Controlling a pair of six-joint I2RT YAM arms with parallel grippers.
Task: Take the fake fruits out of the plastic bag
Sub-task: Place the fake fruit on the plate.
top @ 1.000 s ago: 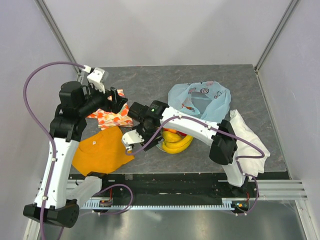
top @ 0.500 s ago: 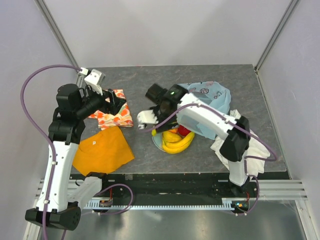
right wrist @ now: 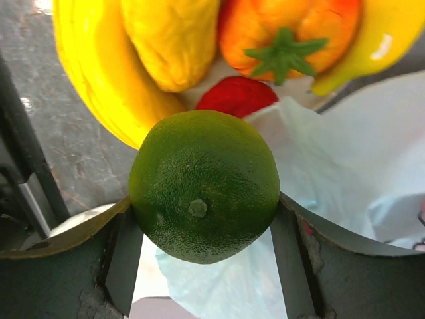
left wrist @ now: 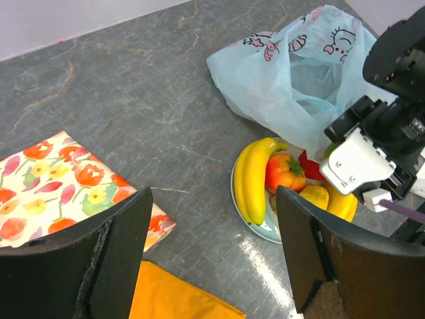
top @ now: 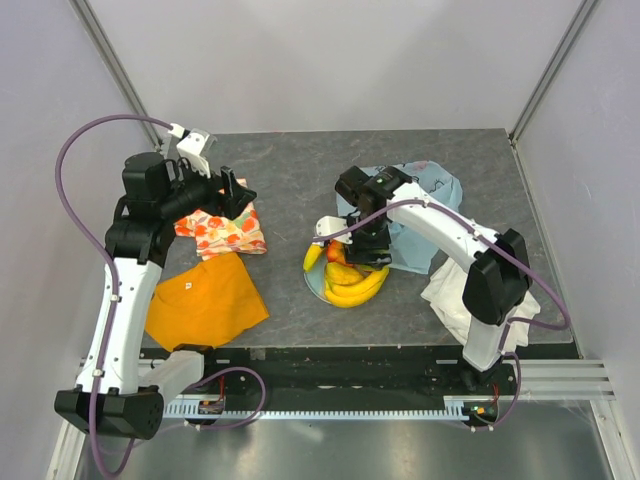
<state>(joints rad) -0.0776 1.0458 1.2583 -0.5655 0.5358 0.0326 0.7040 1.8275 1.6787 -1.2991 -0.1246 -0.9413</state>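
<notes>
One green lime [right wrist: 204, 186] is pinched tight between the fingers of the right gripper [top: 362, 245], hanging just above the plate [left wrist: 261, 229]. On the plate: bananas [left wrist: 252, 176] on both sides, exact count hard to call, plus one orange-red fruit [left wrist: 284, 171], one small yellow fruit [left wrist: 315, 196] and one red piece [left wrist: 309, 165]. One plastic bag [left wrist: 285, 73] lies crumpled against the plate's far side. The right arm [top: 440, 225] bends in over the plate, wrist down. The left gripper [top: 238, 193], fingers spread wide, hovers well left of the plate.
</notes>
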